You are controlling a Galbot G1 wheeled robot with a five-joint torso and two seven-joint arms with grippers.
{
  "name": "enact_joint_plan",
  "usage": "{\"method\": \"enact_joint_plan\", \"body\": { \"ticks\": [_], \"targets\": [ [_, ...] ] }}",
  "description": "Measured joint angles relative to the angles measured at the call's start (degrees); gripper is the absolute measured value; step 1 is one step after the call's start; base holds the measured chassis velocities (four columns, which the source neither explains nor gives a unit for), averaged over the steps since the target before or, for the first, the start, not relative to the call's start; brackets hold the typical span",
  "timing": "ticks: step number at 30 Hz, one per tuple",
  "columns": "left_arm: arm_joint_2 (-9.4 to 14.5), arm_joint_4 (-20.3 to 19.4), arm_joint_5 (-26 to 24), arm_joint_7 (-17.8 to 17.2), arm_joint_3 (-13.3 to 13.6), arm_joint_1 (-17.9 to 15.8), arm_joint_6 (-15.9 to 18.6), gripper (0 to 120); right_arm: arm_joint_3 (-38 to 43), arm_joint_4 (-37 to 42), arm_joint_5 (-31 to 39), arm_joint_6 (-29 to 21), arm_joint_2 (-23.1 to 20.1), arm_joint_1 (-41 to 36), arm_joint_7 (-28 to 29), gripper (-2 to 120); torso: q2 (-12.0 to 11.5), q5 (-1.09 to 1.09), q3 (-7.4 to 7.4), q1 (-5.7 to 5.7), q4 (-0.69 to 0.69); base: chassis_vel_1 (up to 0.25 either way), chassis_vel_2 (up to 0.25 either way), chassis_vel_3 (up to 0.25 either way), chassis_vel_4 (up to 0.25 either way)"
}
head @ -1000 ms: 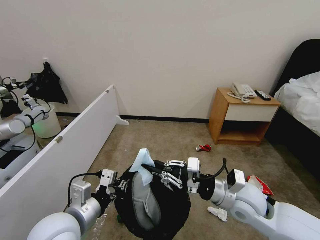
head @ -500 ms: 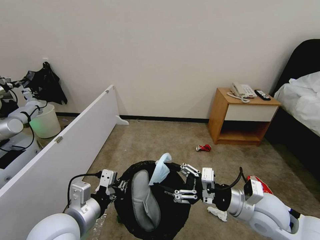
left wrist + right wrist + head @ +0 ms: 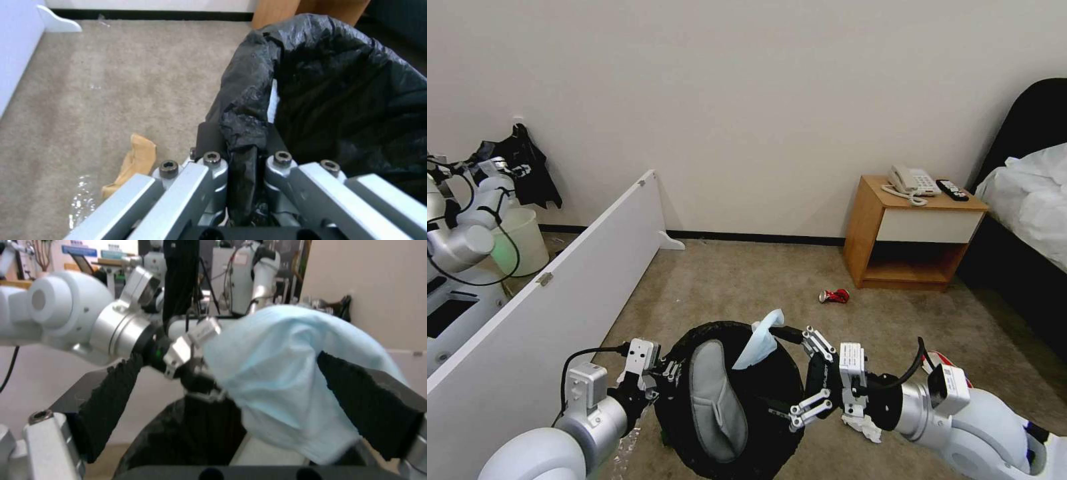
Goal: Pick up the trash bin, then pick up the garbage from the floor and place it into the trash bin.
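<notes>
Right gripper (image 3: 800, 380): fingers spread wide apart at the bin's rim, at about 3 o'clock of the bin mouth; the blue cloth drapes over one finger (image 3: 365, 396) in the right wrist view, not pinched.
Left gripper (image 3: 242, 156): clamped on the bag-covered rim, at about 9 o'clock of the bin mouth.
Floor (image 3: 747, 280): beige carpet, litter scattered on it.
Trash bin (image 3: 774, 427): black-lined, held low in the head view at 6 o'clock, tilted toward the camera.
Slipper (image 3: 715, 397): grey-white, lying inside the bin.
Blue cloth (image 3: 759, 340): hanging over the bin's far rim, at about 1 o'clock of the mouth.
Paper bag (image 3: 133, 160): brown, on the carpet just beside the left gripper.
Snack packet (image 3: 935, 359): red-white, mostly hidden behind the right arm.
Tissue (image 3: 862, 427): crumpled white, under the right wrist.
Can (image 3: 834, 296): crushed red, near the nightstand (image 3: 914, 233), at 1 to 2 o'clock from the bin.
</notes>
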Motion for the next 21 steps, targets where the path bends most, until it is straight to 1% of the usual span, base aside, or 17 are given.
{"method": "enact_joint_plan", "body": {
  "ticks": [5, 6, 7, 8, 9, 12, 15, 16, 17, 18, 20, 21],
  "targets": [
    [-0.4, -0.4, -2.1, -0.5, 0.0, 0.2, 0.2, 4, 3.2, 0.9, 0.4, -1.8, -1.3, -3.4, 1.1, 100, 0.0, 0.00, 0.00, 0.00, -0.01, 0.000, 0.000, 0.000, 0.000],
    [-0.6, -0.4, -2.2, -0.5, 0.1, 0.2, 0.2, 4, 4.3, 1.6, 1.1, -3.0, -1.8, -4.6, 2.2, 100, 0.0, 0.00, 0.00, 0.00, -0.01, 0.000, 0.000, 0.000, 0.000],
    [-0.7, -0.4, -2.0, -0.6, 0.4, 0.2, 0.2, 4, 6.5, 3.1, 3.5, -5.5, -2.6, -6.7, 3.8, 100, 0.0, 0.00, 0.00, 0.00, 0.01, 0.000, 0.000, 0.000, 0.000],
    [-0.7, -0.4, -2.0, -0.6, 0.4, 0.2, 0.2, 4, 6.5, 3.1, 3.5, -5.5, -2.6, -6.7, 3.8, 100, 0.0, 0.00, 0.00, 0.00, 0.01, 0.000, 0.000, 0.000, 0.000],
    [-0.7, -0.3, -1.8, -0.7, 0.8, 0.0, 0.3, 4, 9.4, 4.8, 5.7, -8.2, -4.0, -9.5, 4.4, 100, 0.0, -0.01, 0.00, 0.00, -0.01, 0.000, 0.000, 0.000, 0.000],
    [-0.6, -0.3, -1.8, -0.7, 0.9, -0.2, 0.3, 4, 10.3, 5.4, 6.1, -9.3, -4.7, -10.2, 4.1, 100, 0.0, 0.00, 0.00, 0.00, -0.01, 0.000, 0.000, 0.000, 0.000],
    [-0.5, -0.2, -1.7, -0.6, 1.0, -0.3, 0.3, 4, 12.1, 7.1, 7.6, -15.1, -5.9, -10.1, 5.2, 100, 0.0, 0.00, 0.00, 0.00, 0.01, 0.000, 0.000, 0.000, 0.000],
    [-0.5, -0.2, -1.7, -0.6, 1.0, -0.3, 0.3, 4, 12.1, 7.1, 7.6, -15.1, -5.9, -10.1, 5.2, 100, 0.0, 0.00, 0.00, 0.00, 0.01, 0.000, 0.000, 0.000, 0.000],
    [-0.5, -0.2, -1.7, -0.6, 1.0, -0.3, 0.3, 4, 12.6, 7.8, 8.0, -17.8, -6.4, -10.0, 6.0, 100, 0.0, 0.00, 0.00, 0.00, 0.01, 0.000, 0.000, 0.000, 0.000],
    [-0.5, -0.2, -1.7, -0.6, 1.0, -0.3, 0.3, 4, 12.6, 7.8, 8.0, -17.8, -6.4, -10.0, 6.0, 100, 0.0, 0.00, 0.00, 0.00, 0.01, 0.000, 0.000, 0.000, 0.000],
    [-0.5, -0.2, -1.6, -0.6, 1.1, -0.4, 0.3, 4, 13.5, 9.5, 9.5, -23.3, -6.7, -9.6, 8.8, 100, 0.0, -0.01, 0.00, 0.00, 0.00, 0.000, 0.000, 0.000, 0.000],
    [-0.5, -0.2, -1.6, -0.6, 1.2, -0.4, 0.3, 4, 13.5, 9.9, 10.3, -24.7, -6.7, -9.4, 9.9, 100, 0.0, -0.01, 0.00, 0.00, 0.00, 0.000, 0.000, 0.000, 0.000]
  ]
}}
